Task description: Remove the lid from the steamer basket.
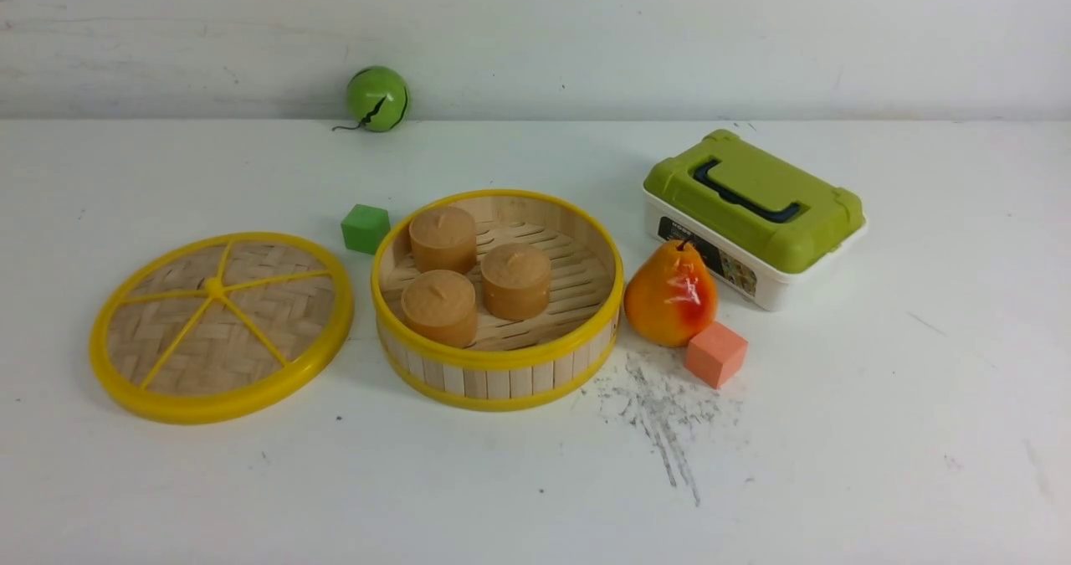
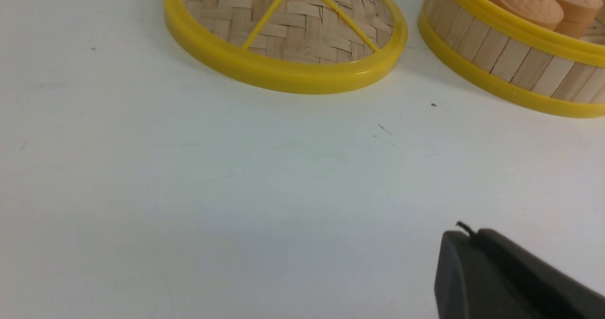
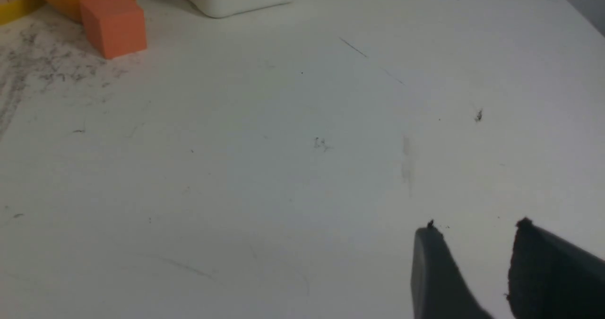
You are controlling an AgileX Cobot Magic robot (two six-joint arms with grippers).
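Note:
The lid [image 1: 222, 325], a woven bamboo disc with a yellow rim and spokes, lies flat on the white table to the left of the steamer basket [image 1: 499, 364]; the two are apart. The basket is uncovered and holds three tan cylinders [image 1: 443, 238]. Neither gripper shows in the front view. In the left wrist view my left gripper [image 2: 468, 234] is shut and empty, well short of the lid [image 2: 283, 30] and basket [image 2: 510, 59]. In the right wrist view my right gripper [image 3: 477, 229] is open and empty over bare table.
A green cube [image 1: 366, 228] sits behind the gap between lid and basket. A pear [image 1: 670, 295] and an orange cube [image 1: 715, 353] stand right of the basket, with a white box with a green lid [image 1: 753, 213] behind. A green ball [image 1: 377, 98] lies by the back wall.

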